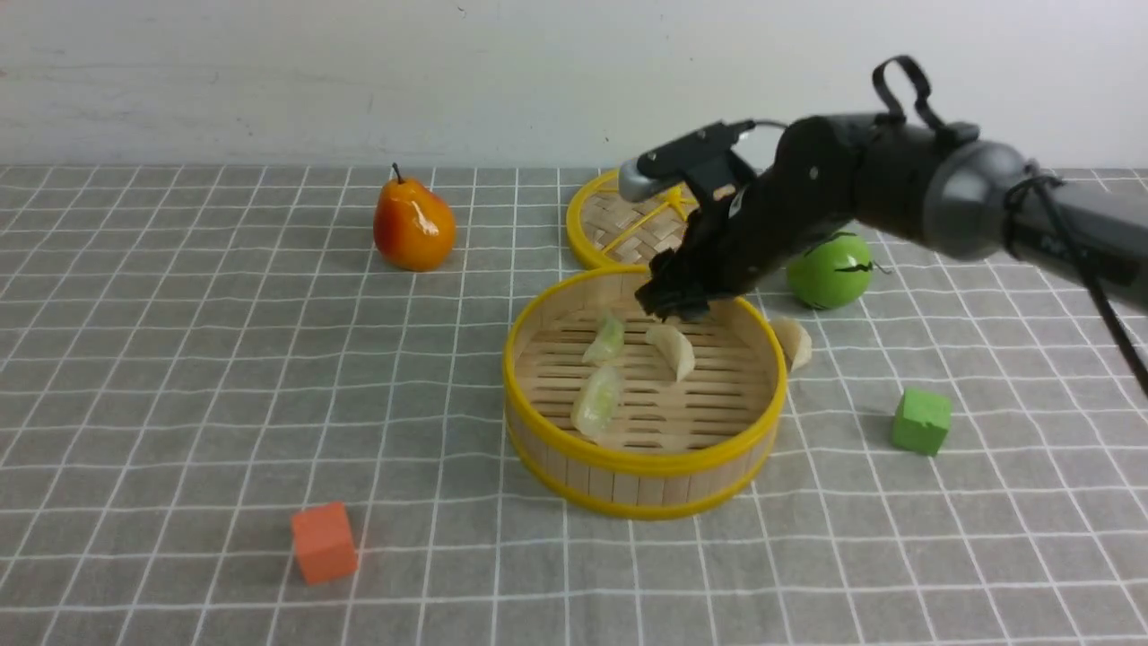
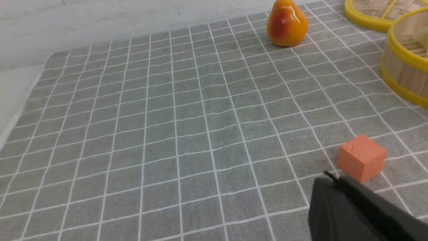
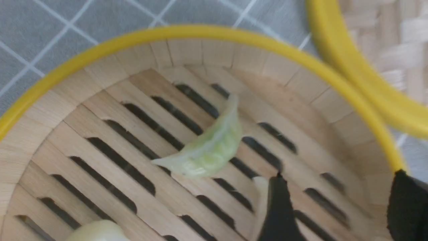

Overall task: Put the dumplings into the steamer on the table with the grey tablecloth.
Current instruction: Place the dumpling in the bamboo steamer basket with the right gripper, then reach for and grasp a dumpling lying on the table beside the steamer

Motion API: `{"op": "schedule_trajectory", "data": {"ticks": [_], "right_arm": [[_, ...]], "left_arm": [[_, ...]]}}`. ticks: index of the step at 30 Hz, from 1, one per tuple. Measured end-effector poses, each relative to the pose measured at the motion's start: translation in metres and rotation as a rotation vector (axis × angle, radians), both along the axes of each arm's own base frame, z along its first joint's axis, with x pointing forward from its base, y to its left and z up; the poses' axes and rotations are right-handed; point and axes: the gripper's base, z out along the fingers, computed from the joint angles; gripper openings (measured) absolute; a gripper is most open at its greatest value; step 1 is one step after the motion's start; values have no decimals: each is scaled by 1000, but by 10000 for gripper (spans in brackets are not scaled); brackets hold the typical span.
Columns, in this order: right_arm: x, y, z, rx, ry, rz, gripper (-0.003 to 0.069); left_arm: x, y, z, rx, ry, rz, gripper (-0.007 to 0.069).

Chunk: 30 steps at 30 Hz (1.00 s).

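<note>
Currently, steamer (image 1: 646, 467) holds two green dumplings (image 1: 597, 399) and one cream dumpling (image 1: 673, 350), fourth dumpling (image 1: 795, 341) waits on the surface (image 1: 179, 359) just beside it, right claw (image 1: 677, 305) spread empty above, left claw (image 2: 331, 182) closed.

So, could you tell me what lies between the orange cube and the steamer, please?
Only bare grey cloth lies between the orange cube and the steamer; the front view and the left wrist view both show it.
</note>
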Motion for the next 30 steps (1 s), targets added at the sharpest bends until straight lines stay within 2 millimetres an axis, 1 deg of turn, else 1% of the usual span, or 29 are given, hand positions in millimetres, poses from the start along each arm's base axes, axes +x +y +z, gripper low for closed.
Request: {"op": "schedule_trajectory", "data": {"ticks": [2,4,5,7,10,11,13,15,16,17,19,20,21,22,25,30], "right_arm": [[-4,-5,23,-49,-46,15,460],[-8,-11,38,-113,-72,27,471],[-11,-19,46,-191,-78,29,476],[-12,-28,45,-253,-52,9,479],[-8,-46,25,-285,54,-81,480],[-3,-55,12,-277,100,-136,482],[3,-67,-6,-254,163,-221,482],[12,-84,-32,-216,250,-343,482],[14,-90,-41,-203,278,-378,482],[14,-90,-41,-203,278,-378,482],[18,-99,-59,-160,339,-428,482],[18,-100,-59,-156,341,-430,482],[19,-100,-64,-117,363,-445,482],[19,-100,-65,-101,367,-449,482],[21,-95,-65,-45,355,-446,478],[27,-90,-63,6,294,-440,449]], "left_arm": [[0,-1,0,-9,-6,-7,-13],[0,-2,2,-34,-19,-19,-13],[0,-4,4,-60,-38,-32,-11],[1,-5,6,-76,-59,-45,-10],[1,-8,9,-93,-92,-68,-10],[1,-8,10,-95,-97,-72,-9],[1,-8,10,-96,-101,-74,-7],[1,-8,10,-95,-100,-74,-6],[1,-8,9,-95,-99,-74,-5],[1,-8,9,-95,-99,-74,-5],[1,-9,8,-93,-95,-74,-3],[1,-9,8,-93,-95,-74,-3],[2,-9,7,-91,-94,-74,-1],[2,-9,7,-88,-93,-73,-1],[2,-9,7,-85,-93,-72,0],[2,-8,7,-83,-94,-71,0]]}}
